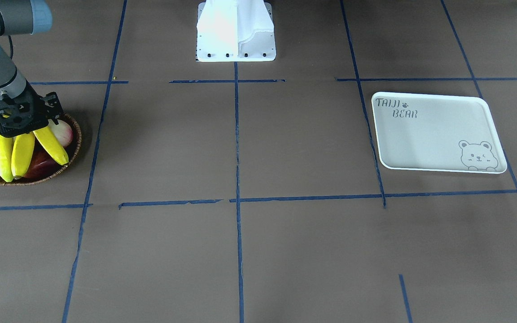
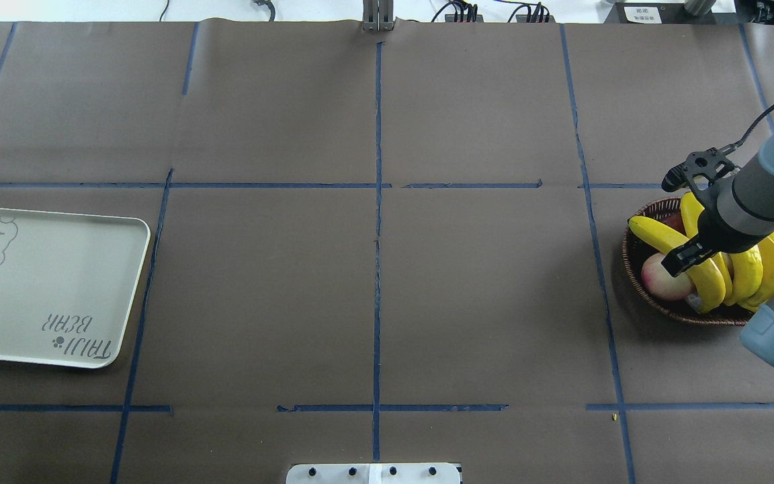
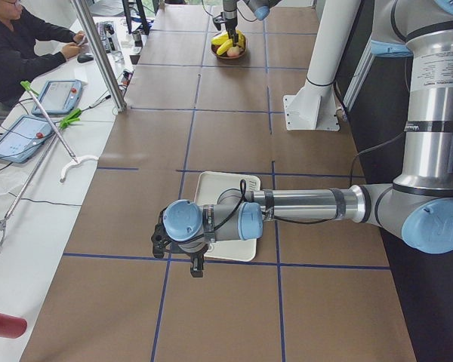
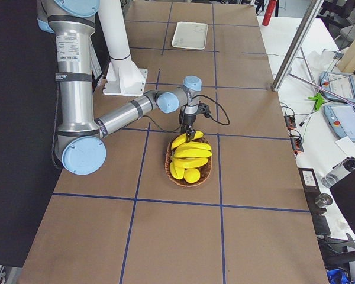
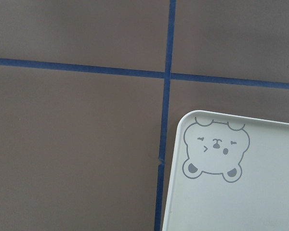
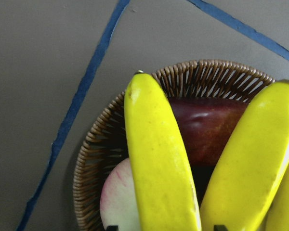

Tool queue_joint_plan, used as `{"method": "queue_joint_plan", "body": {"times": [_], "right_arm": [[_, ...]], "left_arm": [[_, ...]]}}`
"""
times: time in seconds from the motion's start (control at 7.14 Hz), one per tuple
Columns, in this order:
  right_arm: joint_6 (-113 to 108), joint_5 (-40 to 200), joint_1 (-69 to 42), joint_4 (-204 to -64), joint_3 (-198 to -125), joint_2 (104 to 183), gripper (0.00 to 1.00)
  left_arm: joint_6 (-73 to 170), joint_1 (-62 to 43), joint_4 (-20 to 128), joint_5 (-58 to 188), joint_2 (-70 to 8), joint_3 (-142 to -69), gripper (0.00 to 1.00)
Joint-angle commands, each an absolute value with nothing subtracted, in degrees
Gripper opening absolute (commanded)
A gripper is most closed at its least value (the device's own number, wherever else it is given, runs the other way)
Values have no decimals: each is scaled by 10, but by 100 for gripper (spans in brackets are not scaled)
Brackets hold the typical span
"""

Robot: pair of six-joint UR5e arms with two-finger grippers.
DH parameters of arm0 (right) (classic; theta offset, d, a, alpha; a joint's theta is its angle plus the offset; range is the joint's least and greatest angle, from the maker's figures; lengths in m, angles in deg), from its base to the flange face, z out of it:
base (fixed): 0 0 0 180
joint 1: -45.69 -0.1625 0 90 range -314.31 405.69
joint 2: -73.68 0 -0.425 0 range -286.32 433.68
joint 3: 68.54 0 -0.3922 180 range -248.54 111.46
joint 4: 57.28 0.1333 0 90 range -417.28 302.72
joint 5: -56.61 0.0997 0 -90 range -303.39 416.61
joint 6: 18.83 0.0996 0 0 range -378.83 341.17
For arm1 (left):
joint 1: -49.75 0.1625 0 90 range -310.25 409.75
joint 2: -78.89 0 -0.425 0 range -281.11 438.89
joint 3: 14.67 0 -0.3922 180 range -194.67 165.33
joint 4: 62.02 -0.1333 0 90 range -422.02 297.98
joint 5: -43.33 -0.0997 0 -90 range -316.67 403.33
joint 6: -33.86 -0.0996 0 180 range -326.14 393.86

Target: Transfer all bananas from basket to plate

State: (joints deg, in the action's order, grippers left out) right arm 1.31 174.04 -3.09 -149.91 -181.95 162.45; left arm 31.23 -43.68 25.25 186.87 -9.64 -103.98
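Our right gripper (image 6: 164, 227), released, straddles 1 curved yellow banana (image 6: 159, 159) in the brown wicker basket (image 6: 94, 159). Our left gripper (image 3: 177, 256) is not clenched.

we see the right pincer (image 1: 21, 125) sunk among the bananas (image 1: 20, 154), its fingertips hidden. the basket (image 1: 52, 176) runs off the front view's left edge. the left pincer (image 3: 177, 256) is open.
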Motion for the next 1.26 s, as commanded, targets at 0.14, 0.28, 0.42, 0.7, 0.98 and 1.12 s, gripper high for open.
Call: {"method": "queue_joint_plan", "body": {"times": [0.14,0.28,0.42,0.7,0.98,1.12], "right_arm": [[14,1740,-35,-1500,-1823,1626,31],[16,1739,-37,-1499,-1835,1640,10],[16,1739,-40,-1499,-1848,1650,3],[20,1744,-85,-1498,-1917,1672,0],[31,1860,-162,-1503,-1936,1660,0],[106,1899,-163,-1499,-1926,1633,0]], "left_arm": [[312,-437,253,1870,-96,-1040,100],[312,-437,252,1870,-96,-1040,100],[312,-437,252,1871,-96,-1039,100],[312,-438,253,1871,-96,-1043,100],[314,-437,251,1861,-97,-1116,100],[314,-433,252,1861,-104,-1137,100]]}}
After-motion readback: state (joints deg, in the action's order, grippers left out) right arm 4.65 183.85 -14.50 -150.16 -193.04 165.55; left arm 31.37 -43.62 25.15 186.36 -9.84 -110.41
